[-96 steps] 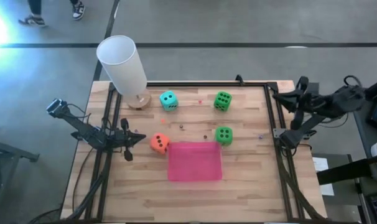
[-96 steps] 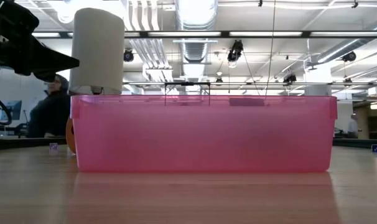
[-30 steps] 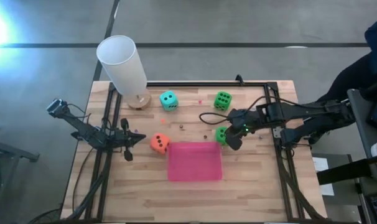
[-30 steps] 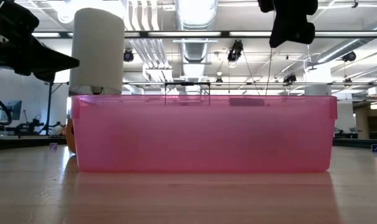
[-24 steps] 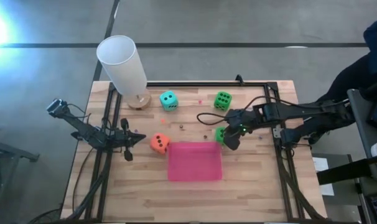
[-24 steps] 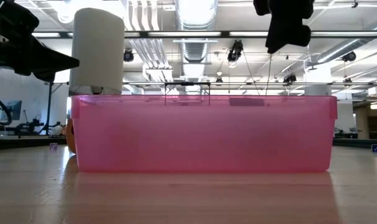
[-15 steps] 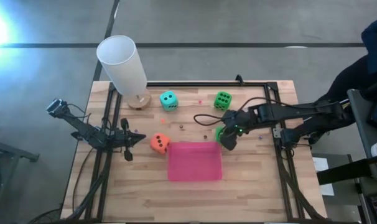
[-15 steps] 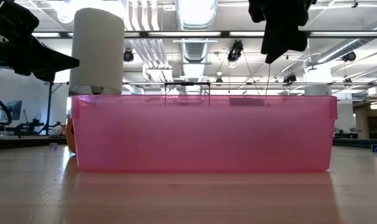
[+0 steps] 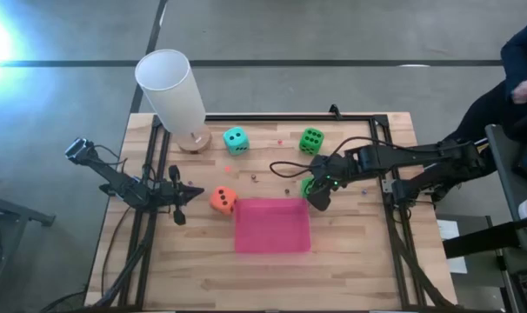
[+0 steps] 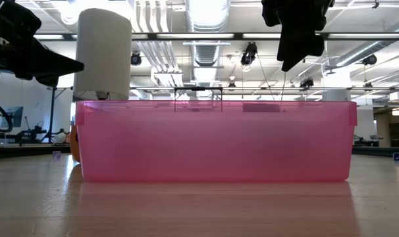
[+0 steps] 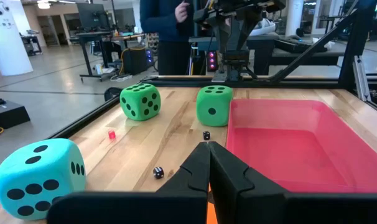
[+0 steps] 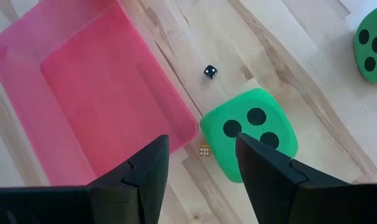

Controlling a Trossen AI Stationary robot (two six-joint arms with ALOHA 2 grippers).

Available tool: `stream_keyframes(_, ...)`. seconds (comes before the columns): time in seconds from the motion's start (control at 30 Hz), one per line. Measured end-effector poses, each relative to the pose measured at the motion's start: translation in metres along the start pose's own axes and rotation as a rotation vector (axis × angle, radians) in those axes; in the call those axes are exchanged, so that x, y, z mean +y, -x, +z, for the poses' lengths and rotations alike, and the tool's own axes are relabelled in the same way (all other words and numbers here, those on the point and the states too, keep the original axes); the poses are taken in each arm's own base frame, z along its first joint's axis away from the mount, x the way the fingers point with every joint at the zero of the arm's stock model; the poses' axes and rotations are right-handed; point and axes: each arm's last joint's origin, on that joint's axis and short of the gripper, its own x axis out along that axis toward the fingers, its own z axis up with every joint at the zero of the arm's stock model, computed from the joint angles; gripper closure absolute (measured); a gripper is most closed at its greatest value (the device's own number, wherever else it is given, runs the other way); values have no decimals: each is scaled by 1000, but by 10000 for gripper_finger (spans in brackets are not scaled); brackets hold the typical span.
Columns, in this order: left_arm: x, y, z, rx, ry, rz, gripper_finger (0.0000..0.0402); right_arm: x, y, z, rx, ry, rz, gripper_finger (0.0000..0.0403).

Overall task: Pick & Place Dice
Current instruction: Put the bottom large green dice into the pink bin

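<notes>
Wooden table carries four dice; from the left, the left gripper rests closed, then one orange die, one teal die, one pink bin, two green dice; the right gripper hovers open over the nearer green die.

The table is pale wood in jointed planks with visible grain and a low satin sheen, edged by a dark matt metal frame. The pink bin looks like smooth, translucent, faintly glossy plastic, while the green dice and the teal die have a soft, matt, foam-like surface with flat dark pips, as does the orange die. The right gripper and left gripper fingers look like dark matt plastic, and the tall white cylinder at the far left has a smooth, matt, paper-like skin on a small wooden base.
</notes>
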Motion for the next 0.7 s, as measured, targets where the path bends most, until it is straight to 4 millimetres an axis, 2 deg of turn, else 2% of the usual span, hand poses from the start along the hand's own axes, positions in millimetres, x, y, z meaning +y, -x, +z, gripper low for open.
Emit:
stream_keyframes(0.3,0,0,0,0,0,0,395,0,0,-1,7,21,-5,188)
stream_keyframes(0.7,0,0,0,0,0,0,395,-5,-6,-3,16,49,-35,53)
